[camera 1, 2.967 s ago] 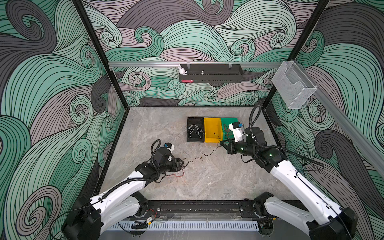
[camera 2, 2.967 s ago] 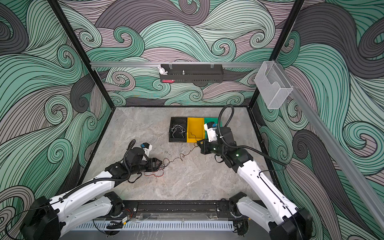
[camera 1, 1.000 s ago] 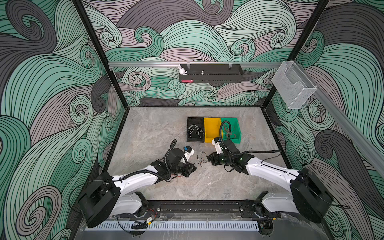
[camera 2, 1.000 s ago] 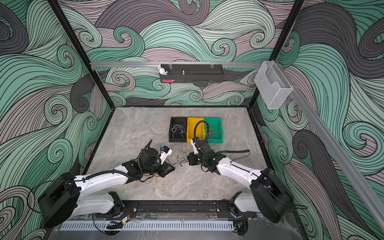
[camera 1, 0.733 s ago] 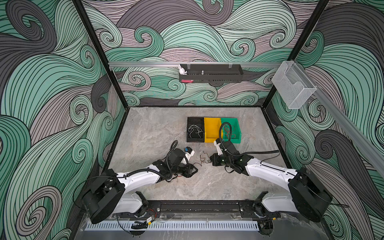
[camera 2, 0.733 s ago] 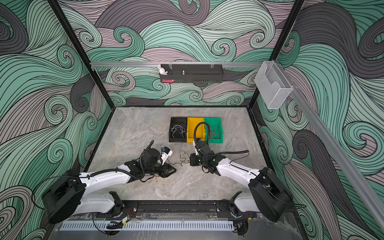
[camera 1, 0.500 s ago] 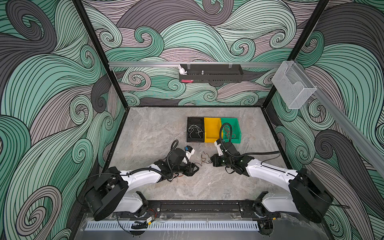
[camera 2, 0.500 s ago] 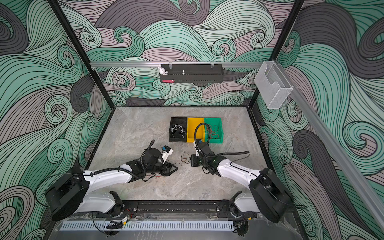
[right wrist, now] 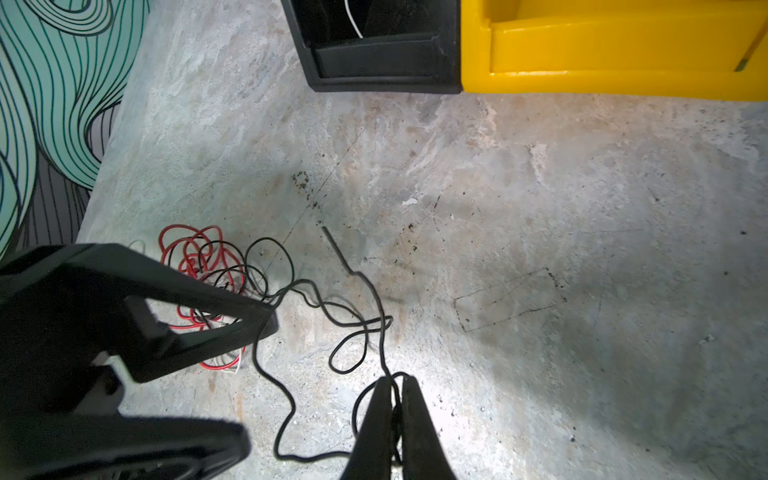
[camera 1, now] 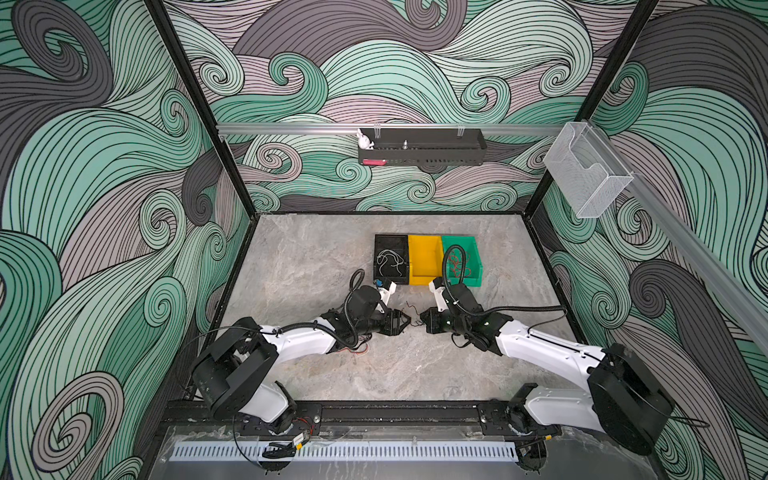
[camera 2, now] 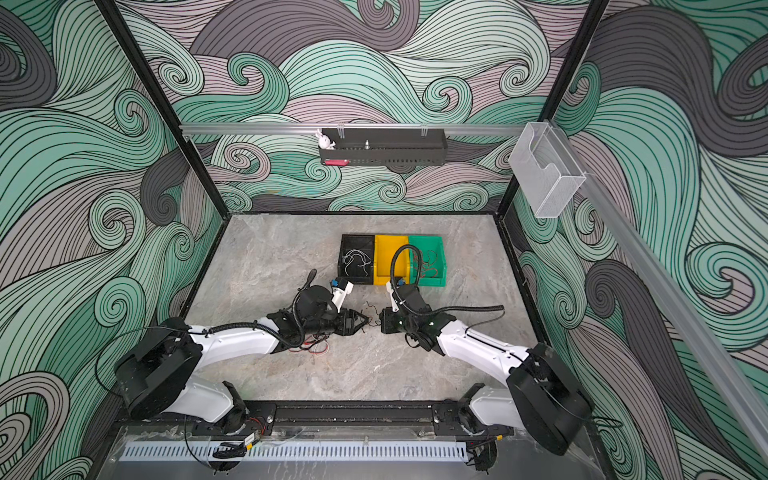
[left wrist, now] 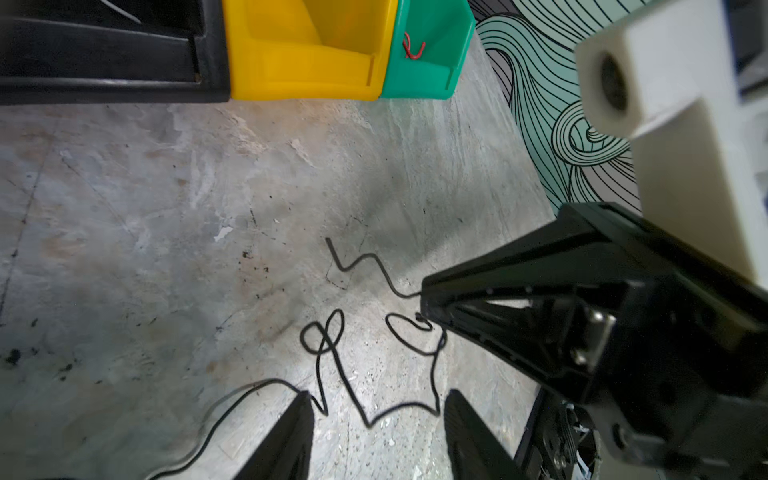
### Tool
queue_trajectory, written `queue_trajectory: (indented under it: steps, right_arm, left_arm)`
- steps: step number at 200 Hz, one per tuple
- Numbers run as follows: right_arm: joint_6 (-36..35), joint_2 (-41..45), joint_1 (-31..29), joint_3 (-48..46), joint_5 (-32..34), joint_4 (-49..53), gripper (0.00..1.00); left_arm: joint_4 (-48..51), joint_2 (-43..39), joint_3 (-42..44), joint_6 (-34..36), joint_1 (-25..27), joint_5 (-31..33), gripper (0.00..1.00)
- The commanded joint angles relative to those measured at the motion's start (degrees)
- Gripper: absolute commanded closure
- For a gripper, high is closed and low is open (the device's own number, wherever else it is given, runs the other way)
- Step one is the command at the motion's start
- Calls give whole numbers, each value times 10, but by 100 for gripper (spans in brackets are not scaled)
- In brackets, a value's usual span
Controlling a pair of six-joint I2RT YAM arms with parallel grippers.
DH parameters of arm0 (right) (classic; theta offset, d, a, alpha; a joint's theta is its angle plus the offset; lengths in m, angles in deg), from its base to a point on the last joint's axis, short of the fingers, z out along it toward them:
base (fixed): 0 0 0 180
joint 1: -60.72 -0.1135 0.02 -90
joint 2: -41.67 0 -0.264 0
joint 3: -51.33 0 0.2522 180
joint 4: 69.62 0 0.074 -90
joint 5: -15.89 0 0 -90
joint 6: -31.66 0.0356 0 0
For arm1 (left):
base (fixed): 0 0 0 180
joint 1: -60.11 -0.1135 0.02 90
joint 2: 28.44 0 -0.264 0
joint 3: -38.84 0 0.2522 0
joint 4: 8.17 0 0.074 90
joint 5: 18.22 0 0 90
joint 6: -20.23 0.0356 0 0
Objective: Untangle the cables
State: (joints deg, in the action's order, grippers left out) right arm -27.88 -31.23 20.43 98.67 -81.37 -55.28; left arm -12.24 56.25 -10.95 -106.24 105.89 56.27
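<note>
A loose black cable (left wrist: 332,336) loops over the stone floor between the two arms. My right gripper (right wrist: 392,386) is shut on one stretch of that cable; in both top views it sits right of centre (camera 1: 424,324) (camera 2: 384,322). My left gripper (left wrist: 376,399) is open, its fingers (left wrist: 291,436) straddling a bend of the black cable without pinching it, and it faces the right gripper at close range (camera 1: 401,323). A tangle of red, black and white cables (right wrist: 199,266) lies under the left arm (camera 1: 357,349).
Three bins stand in a row behind the grippers: a black bin (camera 1: 390,237) holding white cables (camera 1: 390,262), a yellow bin (camera 1: 424,253), and a green bin (camera 1: 473,266) holding red cables (camera 1: 459,266). Patterned walls enclose the floor.
My left gripper has opened and let go of the cable it held a second ago, and it has edged right toward the right gripper. The right gripper stays shut on the black cable.
</note>
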Motion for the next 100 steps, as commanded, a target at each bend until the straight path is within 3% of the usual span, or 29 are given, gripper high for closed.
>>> queue_trajectory:
  steps: [1,55,100]
  right_arm:
    - [-6,18,-7,-8,-3,-6,91]
    - [1,33,-13,-24,-6,-24,91]
    - [12,36,-18,-38,-13,-35,88]
  left_arm:
    - [1,13,-29,-18,4,15,48]
    - [39,27,-47,-32,4,39,64]
    - [53,34,-50,-32,5,28,90]
